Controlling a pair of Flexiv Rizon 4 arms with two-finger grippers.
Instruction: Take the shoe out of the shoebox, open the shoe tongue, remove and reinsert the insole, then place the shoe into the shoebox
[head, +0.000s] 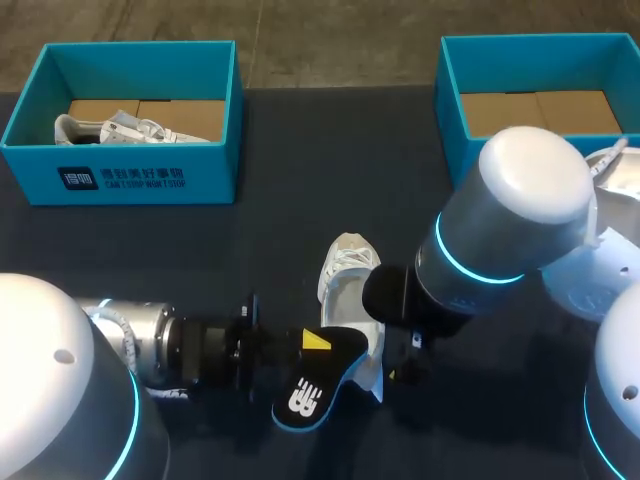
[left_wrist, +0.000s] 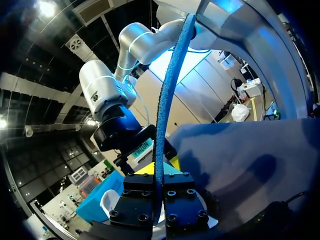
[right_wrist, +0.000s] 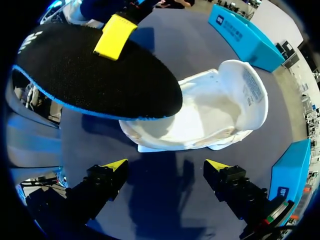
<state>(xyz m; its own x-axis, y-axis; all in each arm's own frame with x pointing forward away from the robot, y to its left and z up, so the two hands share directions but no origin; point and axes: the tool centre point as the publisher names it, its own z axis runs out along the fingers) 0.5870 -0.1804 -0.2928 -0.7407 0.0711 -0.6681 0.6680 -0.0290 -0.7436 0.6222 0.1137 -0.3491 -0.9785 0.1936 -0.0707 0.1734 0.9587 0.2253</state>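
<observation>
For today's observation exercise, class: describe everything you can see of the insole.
The insole is black and foam-like, with a bright blue rim and a white logo near one end. It is out of the white shoe, held off the table beside and partly over it. The left end effector pinches it, one yellow fingertip on its black face.

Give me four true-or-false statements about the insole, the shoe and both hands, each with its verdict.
1. The left hand is shut on the insole. True.
2. The right hand grips the shoe. False: it is open, with the shoe ahead of its fingers.
3. The shoe lies in a shoebox. False: it lies on the table.
4. The left shoebox holds a second shoe. True.
</observation>
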